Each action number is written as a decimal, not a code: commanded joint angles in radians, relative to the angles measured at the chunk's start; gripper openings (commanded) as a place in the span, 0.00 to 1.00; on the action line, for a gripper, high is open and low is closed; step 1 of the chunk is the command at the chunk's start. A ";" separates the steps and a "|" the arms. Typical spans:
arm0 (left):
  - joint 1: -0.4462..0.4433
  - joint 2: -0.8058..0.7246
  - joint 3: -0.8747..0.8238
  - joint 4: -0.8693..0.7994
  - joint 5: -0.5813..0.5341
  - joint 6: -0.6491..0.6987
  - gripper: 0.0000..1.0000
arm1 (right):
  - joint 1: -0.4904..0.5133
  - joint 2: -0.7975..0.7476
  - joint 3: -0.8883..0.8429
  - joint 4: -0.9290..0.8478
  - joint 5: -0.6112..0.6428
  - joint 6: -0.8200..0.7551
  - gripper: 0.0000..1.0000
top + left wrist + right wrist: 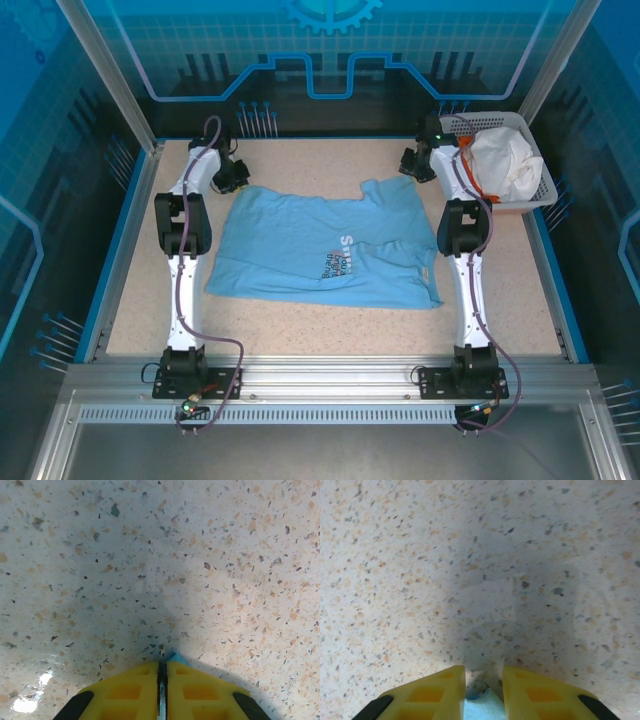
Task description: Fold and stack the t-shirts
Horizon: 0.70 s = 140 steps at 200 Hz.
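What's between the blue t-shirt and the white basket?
The right arm stands between the light blue t-shirt and the white basket, in the top view.

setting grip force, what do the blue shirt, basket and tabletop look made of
Blue shirt: soft matte cloth, limp and wrinkled. Basket: rigid white lattice, probably plastic. Tabletop: hard speckled slab, stone-look, maybe laminate; glossy glare in the left wrist view.

White arms [184, 290] with black joints [183, 225] and bases [186, 365] carry purple cables [241, 358]; the left claw [162, 666] and right claw [484, 672] have yellow fingers [125, 690].
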 commanded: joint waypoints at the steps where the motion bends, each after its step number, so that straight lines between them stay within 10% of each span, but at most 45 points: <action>1: -0.010 -0.018 -0.047 0.027 0.037 0.019 0.08 | 0.010 0.033 -0.012 -0.014 -0.047 0.004 0.21; 48: -0.010 -0.061 -0.107 0.068 0.029 0.027 0.00 | 0.010 0.022 -0.010 -0.018 -0.042 0.011 0.00; 140: -0.025 -0.362 -0.533 0.406 -0.020 0.055 0.00 | 0.015 -0.271 -0.244 0.065 -0.091 -0.137 0.00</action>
